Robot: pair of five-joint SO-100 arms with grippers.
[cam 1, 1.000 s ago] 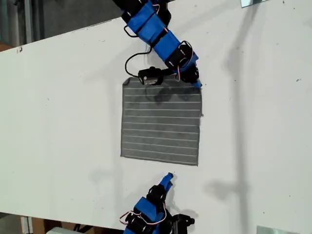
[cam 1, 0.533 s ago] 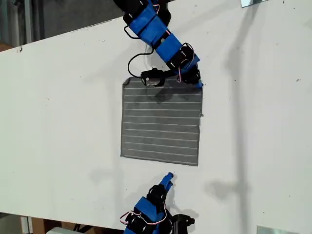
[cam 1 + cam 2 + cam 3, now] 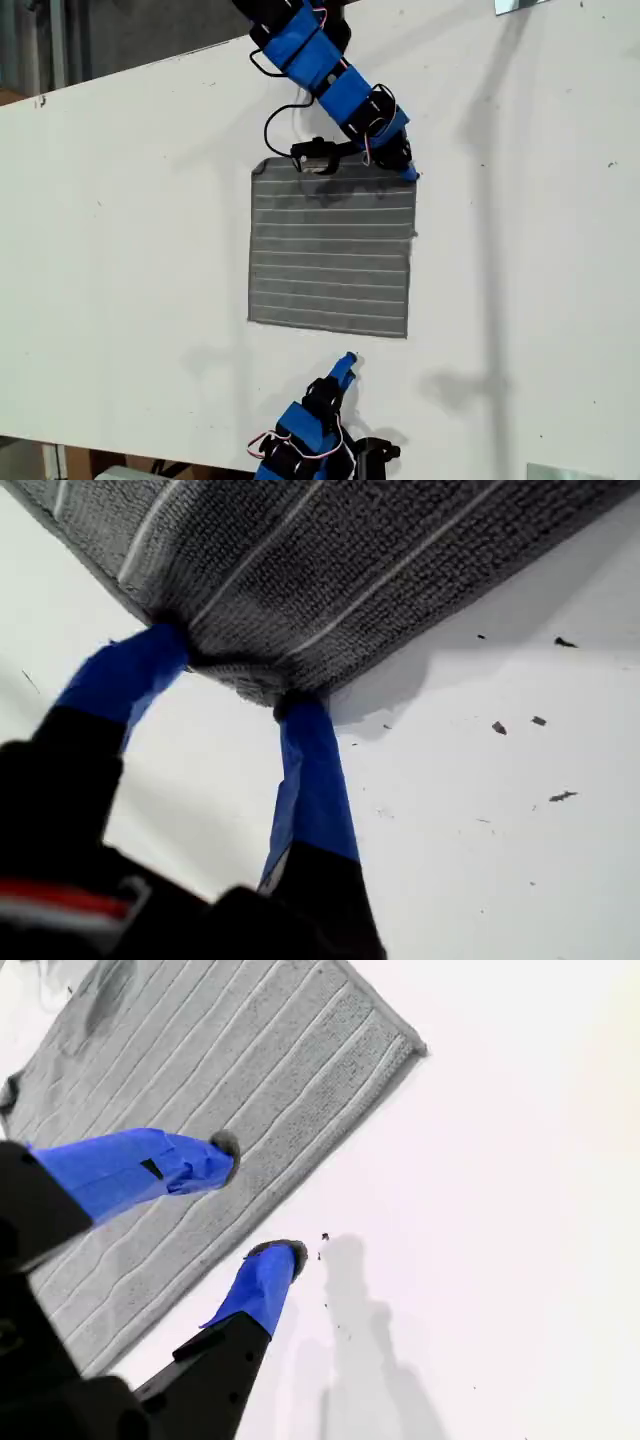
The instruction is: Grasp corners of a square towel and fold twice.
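Exterior view shows the towel (image 3: 331, 250) lying flat and unfolded near the middle of the white table (image 3: 130, 220), its pale stripes running across; my first gripper (image 3: 405, 168) sits at the cloth's far corner on the exterior view's right, while my second gripper (image 3: 345, 364) hangs over bare table just off the near edge, not touching the fabric. First wrist view puts that corner (image 3: 250, 685) right at my first gripper (image 3: 232, 675); the two blue fingers stand apart, one on either side of the frayed tip and touching it, yet I cannot tell whether they pinch the cloth or merely straddle it. Second wrist view shows my second gripper (image 3: 257, 1203) spread wide, with nothing between its fingers and the towel's (image 3: 200, 1130) near edge just beyond them. I judge the step in hand to be the first grasp, before any fold, since the cloth shows no crease; the next move seems to call for my first gripper to squeeze firmly on the tip, and for my second gripper to reach a neighbouring corner (image 3: 403, 334), so both can lift together; a loose pinch risks dragging the fabric without raising it.
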